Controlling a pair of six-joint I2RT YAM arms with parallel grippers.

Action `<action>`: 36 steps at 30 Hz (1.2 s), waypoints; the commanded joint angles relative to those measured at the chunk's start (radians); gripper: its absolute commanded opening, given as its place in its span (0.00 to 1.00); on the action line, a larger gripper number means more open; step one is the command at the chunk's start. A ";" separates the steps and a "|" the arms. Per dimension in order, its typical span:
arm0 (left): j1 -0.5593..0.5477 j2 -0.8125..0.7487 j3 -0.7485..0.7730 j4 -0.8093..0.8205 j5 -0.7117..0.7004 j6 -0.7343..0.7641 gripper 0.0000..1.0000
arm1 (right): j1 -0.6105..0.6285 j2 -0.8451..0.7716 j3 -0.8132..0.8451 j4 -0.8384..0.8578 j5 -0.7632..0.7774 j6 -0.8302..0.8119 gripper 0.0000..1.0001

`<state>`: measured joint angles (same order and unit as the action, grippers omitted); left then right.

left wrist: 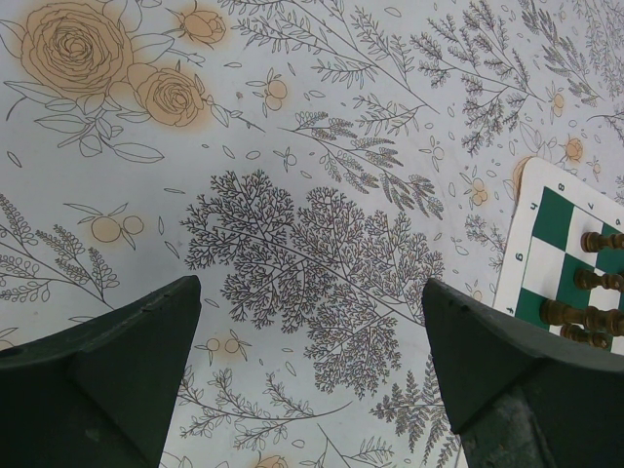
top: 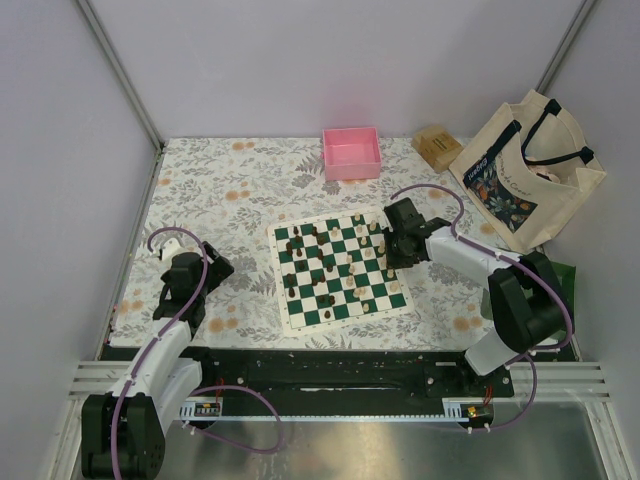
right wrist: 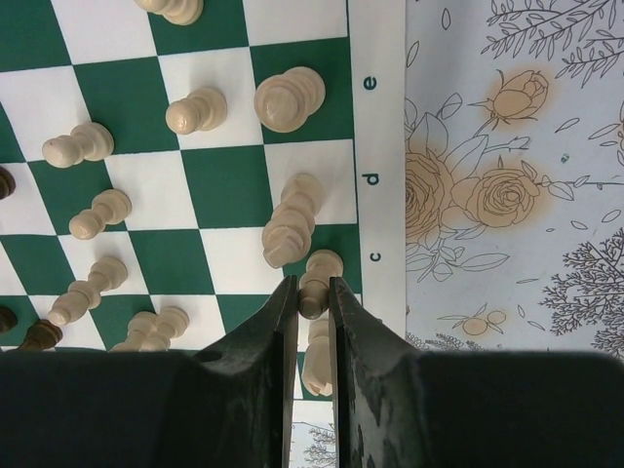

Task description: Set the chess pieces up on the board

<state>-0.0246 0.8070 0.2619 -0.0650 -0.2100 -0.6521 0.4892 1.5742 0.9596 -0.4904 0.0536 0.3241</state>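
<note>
The green and white board [top: 312,318] lies in the middle of the table, with dark pieces [top: 308,240] on its left half and cream pieces [top: 372,290] on its right half. In the right wrist view my right gripper [right wrist: 312,291] is shut on a cream piece [right wrist: 320,270] standing on the board's [right wrist: 229,185] edge row near the letter c. Other cream pieces [right wrist: 292,219] stand close around it. My left gripper [left wrist: 310,292] is open and empty over the flowered cloth, left of the board [left wrist: 556,210]. Dark pieces [left wrist: 595,283] show at its corner.
A pink tray [top: 351,152] stands behind the board. A small wooden box [top: 437,146] and a cloth tote bag [top: 525,170] are at the back right. A green thing [top: 566,280] lies at the right edge behind the right arm.
</note>
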 commanded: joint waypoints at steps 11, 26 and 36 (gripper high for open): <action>0.002 0.009 0.023 0.040 -0.009 0.002 0.99 | -0.009 -0.065 -0.004 -0.002 -0.029 -0.010 0.13; 0.002 0.009 0.023 0.040 -0.009 0.000 0.99 | -0.009 -0.051 -0.033 0.056 -0.046 0.015 0.13; 0.002 0.006 0.023 0.040 -0.011 0.000 0.99 | -0.009 -0.042 -0.053 0.061 -0.034 0.012 0.20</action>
<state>-0.0246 0.8150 0.2619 -0.0650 -0.2100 -0.6518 0.4850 1.5387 0.9138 -0.4534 0.0147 0.3305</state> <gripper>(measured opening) 0.988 0.233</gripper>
